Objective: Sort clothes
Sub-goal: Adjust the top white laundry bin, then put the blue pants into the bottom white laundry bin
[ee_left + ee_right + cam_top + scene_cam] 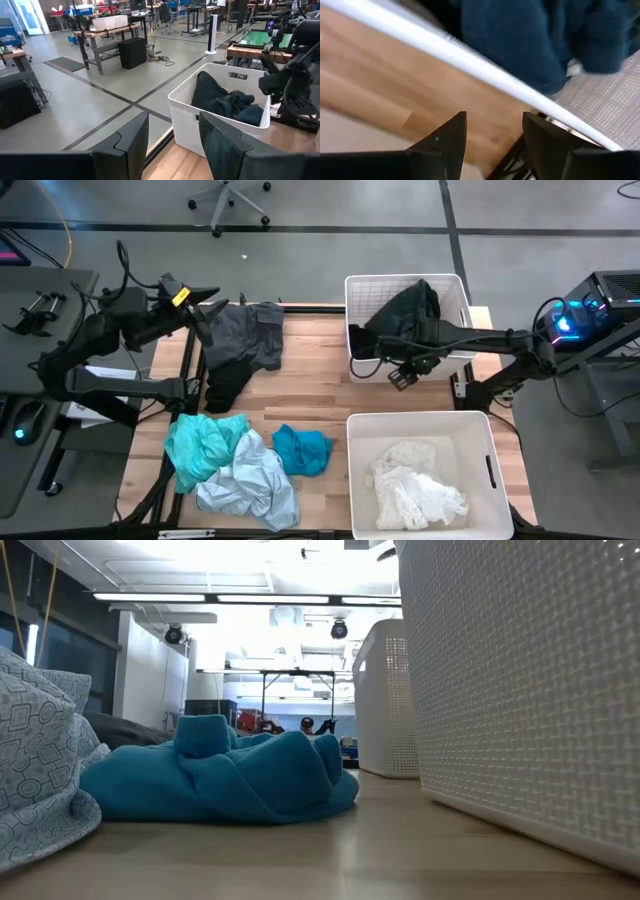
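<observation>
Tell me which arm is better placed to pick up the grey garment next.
Left, probably. The left end effector, open and empty, hangs at the edge of the grey garment. The right end effector, also open, is beside the bin of dark clothes, farther from it.

Two dark, near-black jointed arms built of slim tubular links and blocky joints. Left arm (110, 345) trailing thin black cables, with a small yellow tag near the wrist. Right arm (490, 345) a long straight link with looped cabling beneath. Left gripper (172, 145) and right gripper (492, 145) each with two flat, matte black wedge-shaped fingers, a stepped seam across the left finger.
</observation>
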Tool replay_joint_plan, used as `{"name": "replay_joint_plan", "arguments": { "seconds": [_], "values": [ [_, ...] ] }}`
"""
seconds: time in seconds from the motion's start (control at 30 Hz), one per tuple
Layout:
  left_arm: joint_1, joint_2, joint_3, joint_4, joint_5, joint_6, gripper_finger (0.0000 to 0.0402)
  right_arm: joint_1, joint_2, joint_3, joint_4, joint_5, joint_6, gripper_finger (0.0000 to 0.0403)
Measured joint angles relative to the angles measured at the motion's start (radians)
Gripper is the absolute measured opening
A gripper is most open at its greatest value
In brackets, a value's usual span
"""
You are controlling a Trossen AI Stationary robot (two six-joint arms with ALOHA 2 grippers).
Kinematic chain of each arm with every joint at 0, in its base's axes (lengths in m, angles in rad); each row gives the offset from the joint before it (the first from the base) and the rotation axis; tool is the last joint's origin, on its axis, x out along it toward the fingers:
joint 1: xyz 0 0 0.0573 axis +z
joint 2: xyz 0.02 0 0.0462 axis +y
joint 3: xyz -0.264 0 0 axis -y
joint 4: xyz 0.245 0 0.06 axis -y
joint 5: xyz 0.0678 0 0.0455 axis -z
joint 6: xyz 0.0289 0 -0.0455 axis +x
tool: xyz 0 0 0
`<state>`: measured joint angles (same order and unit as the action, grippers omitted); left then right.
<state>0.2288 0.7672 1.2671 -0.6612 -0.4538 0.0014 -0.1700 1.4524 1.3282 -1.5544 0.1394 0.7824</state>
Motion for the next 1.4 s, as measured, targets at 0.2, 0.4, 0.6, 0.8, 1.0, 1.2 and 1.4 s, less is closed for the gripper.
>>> {"name": "replay_joint_plan", "arguments": {
  "seconds": [0.2,0.4,0.6,0.8,1.0,1.2,1.4],
  "values": [
    [0.0,-0.015,0.0,-0.057,0.027,-0.056,0.0161,0.025,-0.013,0.103,-0.016,-0.178,0.048,0.0181],
    [0.0,-0.009,0.0,-0.113,0.1,-0.078,0.0161,0.123,-0.022,0.335,0.029,-0.006,0.152,0.0181],
    [0.0,0.051,0.0,-0.174,0.115,-0.105,0.0161,0.237,-0.022,0.452,0.35,0.39,0.033,0.0181],
    [-0.045,0.162,0.0,-0.169,0.256,-0.134,0.0161,0.303,-0.02,0.417,0.74,0.315,-0.275,0.0181],
    [-0.175,0.285,0.0,-0.173,0.385,-0.296,0.0161,0.365,-0.019,0.402,0.697,0.274,-0.329,0.0181],
    [-0.298,0.371,-0.037,-0.172,0.393,-0.4,0.0161,0.422,-0.019,0.402,0.605,0.277,-0.391,0.0181],
    [-0.368,0.432,-0.199,0.072,0.489,-0.501,0.0161,0.453,-0.019,0.402,0.524,0.278,-0.4,0.0181]
  ]
}}
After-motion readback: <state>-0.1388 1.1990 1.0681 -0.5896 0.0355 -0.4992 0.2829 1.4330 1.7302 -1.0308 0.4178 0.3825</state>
